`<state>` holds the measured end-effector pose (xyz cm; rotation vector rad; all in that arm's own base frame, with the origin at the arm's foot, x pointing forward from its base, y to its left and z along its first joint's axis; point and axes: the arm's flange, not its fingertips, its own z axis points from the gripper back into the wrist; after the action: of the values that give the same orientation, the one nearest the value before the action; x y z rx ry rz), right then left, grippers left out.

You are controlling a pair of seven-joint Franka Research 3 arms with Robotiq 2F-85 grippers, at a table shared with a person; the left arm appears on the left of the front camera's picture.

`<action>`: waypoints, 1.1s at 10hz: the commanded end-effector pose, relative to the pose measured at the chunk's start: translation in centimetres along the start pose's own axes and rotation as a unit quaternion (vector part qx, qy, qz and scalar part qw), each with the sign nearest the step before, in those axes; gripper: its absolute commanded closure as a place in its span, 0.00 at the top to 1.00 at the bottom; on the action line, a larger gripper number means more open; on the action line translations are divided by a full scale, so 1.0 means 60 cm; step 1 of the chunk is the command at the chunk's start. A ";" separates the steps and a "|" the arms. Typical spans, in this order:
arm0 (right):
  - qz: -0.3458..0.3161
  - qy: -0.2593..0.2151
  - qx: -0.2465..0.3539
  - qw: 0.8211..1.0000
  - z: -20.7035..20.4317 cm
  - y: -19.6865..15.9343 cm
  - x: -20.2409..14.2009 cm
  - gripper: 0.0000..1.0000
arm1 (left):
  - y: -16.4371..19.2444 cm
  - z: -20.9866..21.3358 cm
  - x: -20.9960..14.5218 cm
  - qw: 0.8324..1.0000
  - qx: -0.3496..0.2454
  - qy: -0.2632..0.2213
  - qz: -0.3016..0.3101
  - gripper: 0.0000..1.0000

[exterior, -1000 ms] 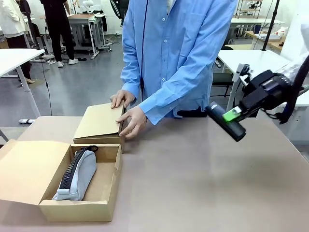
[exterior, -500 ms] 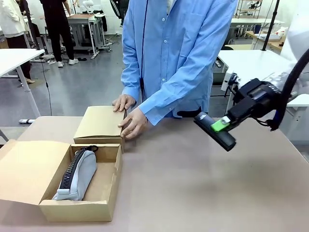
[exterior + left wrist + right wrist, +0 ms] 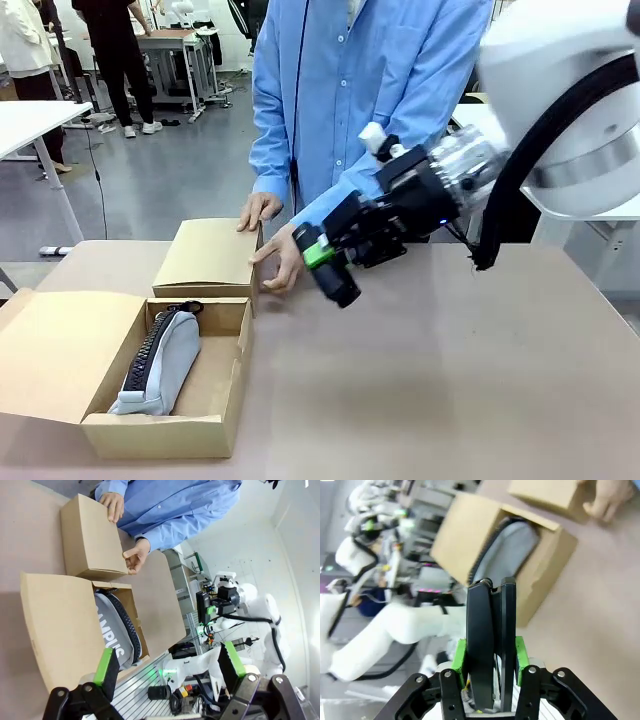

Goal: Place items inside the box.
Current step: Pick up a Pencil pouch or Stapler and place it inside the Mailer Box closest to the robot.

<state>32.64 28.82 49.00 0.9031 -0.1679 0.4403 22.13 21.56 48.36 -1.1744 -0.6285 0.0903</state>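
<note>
Brown tabletop, mid-span: clamping black stapler (image 3: 340, 285) between right gripper (image 3: 318, 254) pads, hanging clear of surface, near person's hand (image 3: 280, 257) resting on closed carton (image 3: 205, 255). Lying inside open box (image 3: 160, 436): grey pouch (image 3: 160, 362). Standing wide, gripping nothing: left gripper (image 3: 167, 666).

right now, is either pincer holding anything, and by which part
The right pincer holds the black stapler, green pads clamped on its two long sides, one end jutting ahead. The left pincer is open, holding nothing.
</note>
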 end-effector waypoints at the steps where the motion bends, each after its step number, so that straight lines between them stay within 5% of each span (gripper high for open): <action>1: -0.011 0.043 -0.069 0.997 -0.012 0.012 0.000 0.43 | -0.004 0.001 0.001 1.000 -0.013 -0.008 -0.010 1.00; 7: -0.033 0.045 -0.040 0.998 -0.013 -0.001 0.011 0.43 | -0.004 0.001 0.001 1.000 -0.013 -0.008 -0.010 1.00; 11: 0.020 0.077 -0.049 0.996 -0.190 0.077 0.096 0.43 | -0.004 0.001 0.001 1.000 -0.013 -0.008 -0.010 1.00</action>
<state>32.96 39.16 47.69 0.8091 -0.0498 0.5397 22.13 21.57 48.35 -1.1743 -0.6286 0.0903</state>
